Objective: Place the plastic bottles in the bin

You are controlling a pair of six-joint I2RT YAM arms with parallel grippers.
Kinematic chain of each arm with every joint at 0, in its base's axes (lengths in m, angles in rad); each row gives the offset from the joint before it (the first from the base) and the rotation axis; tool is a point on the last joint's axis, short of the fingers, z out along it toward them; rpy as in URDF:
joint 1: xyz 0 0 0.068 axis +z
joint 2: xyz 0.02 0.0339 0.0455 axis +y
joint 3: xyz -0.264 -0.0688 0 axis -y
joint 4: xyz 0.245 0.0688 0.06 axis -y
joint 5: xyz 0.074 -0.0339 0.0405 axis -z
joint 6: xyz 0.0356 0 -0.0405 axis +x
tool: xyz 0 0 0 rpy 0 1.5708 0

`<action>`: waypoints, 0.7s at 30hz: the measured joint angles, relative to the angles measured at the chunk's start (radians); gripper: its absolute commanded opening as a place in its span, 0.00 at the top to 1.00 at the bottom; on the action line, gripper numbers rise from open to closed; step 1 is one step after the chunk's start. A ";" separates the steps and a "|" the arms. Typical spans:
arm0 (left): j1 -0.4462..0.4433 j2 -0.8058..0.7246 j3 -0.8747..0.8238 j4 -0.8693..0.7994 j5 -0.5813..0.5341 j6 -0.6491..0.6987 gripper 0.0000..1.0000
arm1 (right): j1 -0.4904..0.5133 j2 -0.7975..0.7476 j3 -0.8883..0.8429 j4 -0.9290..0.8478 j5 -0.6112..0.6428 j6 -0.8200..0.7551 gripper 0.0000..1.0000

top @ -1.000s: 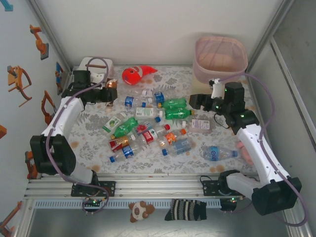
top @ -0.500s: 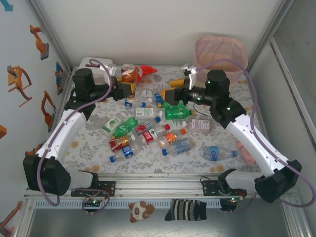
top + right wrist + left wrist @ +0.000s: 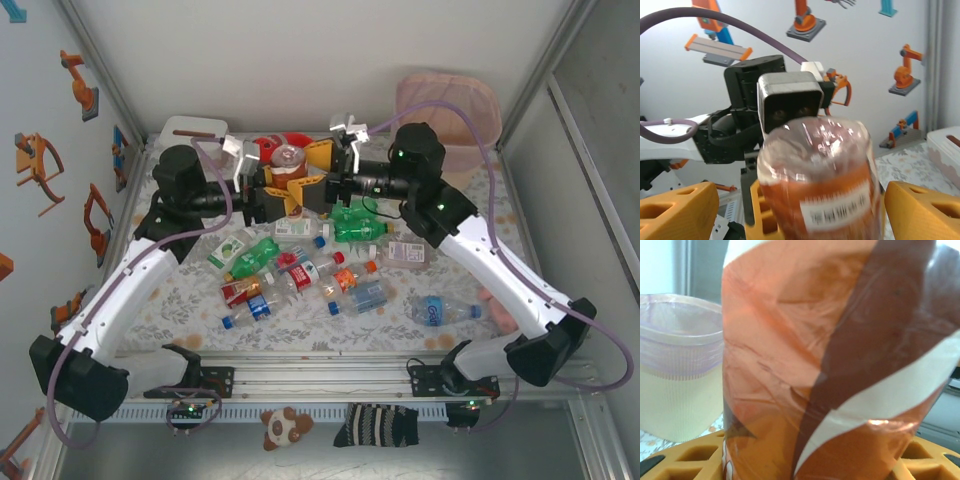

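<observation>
- In the last second the left gripper (image 3: 278, 180), clamped on an orange-and-brown-labelled plastic bottle (image 3: 287, 158), raised it from the table's (image 3: 180, 290) back-left to mid-air centre. The right gripper (image 3: 320, 168) swung over from the tall beige pink-lined bin (image 3: 475, 155), fingers apart, flanking the bottle.
- This was probably a handover, since the bin stood in the back-right corner.
- The air between looked open, though the back wall (image 3: 300, 60) and corner post (image 3: 525, 100) crowded the bin's rim.

Cell was boxed in: plain white back wall (image 3: 300, 60), pale left wall (image 3: 30, 230) with orange and blue robot-arm stickers (image 3: 38, 165), grey panel (image 3: 600, 120) on the right, aluminium posts (image 3: 100, 70) in the back corners. Table (image 3: 180, 290) wore a pale floral cloth with a few orange-brown stains, and slotted aluminium rails (image 3: 330, 375) ran along its near edge. Light was even and flat, with no hard shadows.
</observation>
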 measured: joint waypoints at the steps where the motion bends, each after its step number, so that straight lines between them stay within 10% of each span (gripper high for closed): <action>1: -0.008 -0.001 0.006 -0.007 0.004 0.010 0.55 | 0.006 0.004 0.009 -0.002 -0.002 -0.010 0.19; 16: -0.045 -0.016 0.043 -0.069 0.025 0.065 0.52 | 0.052 0.016 0.043 -0.053 0.017 -0.164 0.45; 21: -0.046 -0.017 0.043 -0.076 0.021 0.077 0.36 | 0.056 0.013 0.043 -0.060 0.029 -0.178 0.48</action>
